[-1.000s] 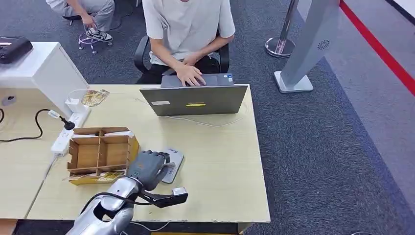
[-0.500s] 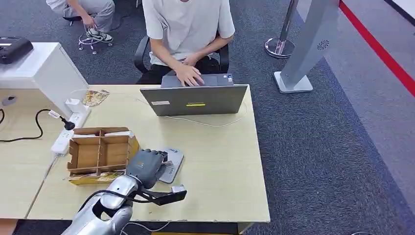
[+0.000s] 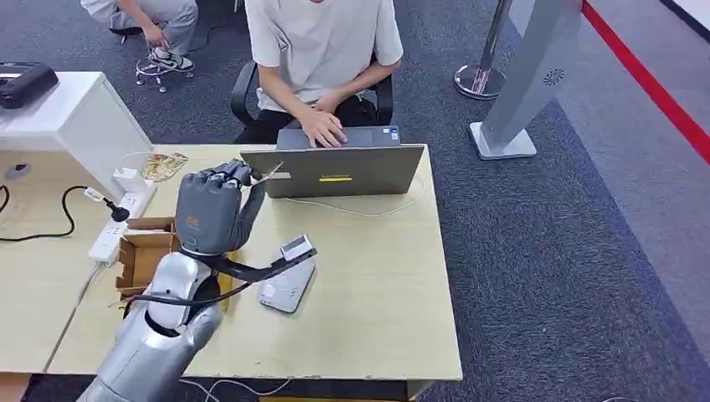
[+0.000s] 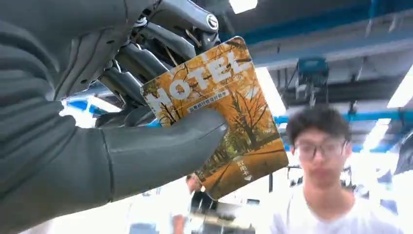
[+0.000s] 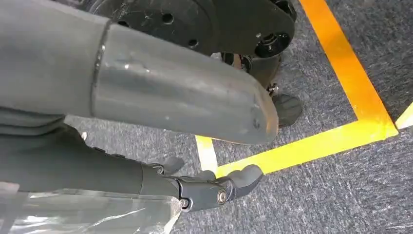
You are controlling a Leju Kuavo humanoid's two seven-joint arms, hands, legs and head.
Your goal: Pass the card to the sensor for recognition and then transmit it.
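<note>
One card (image 4: 219, 117) is in play here, an orange autumn-trees "HOTEL" key card, pinched between the thumb and the darker fingers (image 4: 146, 53) of the left hand (image 3: 213, 208). In the head view that hand sits raised in the left-centre of the frame, above the table (image 3: 377, 276) and just in front of the laptop (image 3: 335, 170), with a sliver of the card's edge poking out toward the upper right of the fingers. The grey sensor (image 3: 286, 283) lies flat on the table lower down, a bit right of the arm and well apart from the card.

The right hand (image 5: 214, 187) hangs over the carpet near some yellow floor tape, fingers open and nearly straight with nothing in them.

My guess is the scan part is done or skipped and it's offering the card to the person (image 3: 322, 42) seated behind the laptop.

What could go sideways: the grip looks like it's only on one part of the card, with most of it sticking out free, so a tug at an angle or an early release could drop it onto the laptop or into the cardboard box (image 3: 146, 251) beside the arm. The hand is also close to the laptop lid, so pushing further forward might bump it.
</note>
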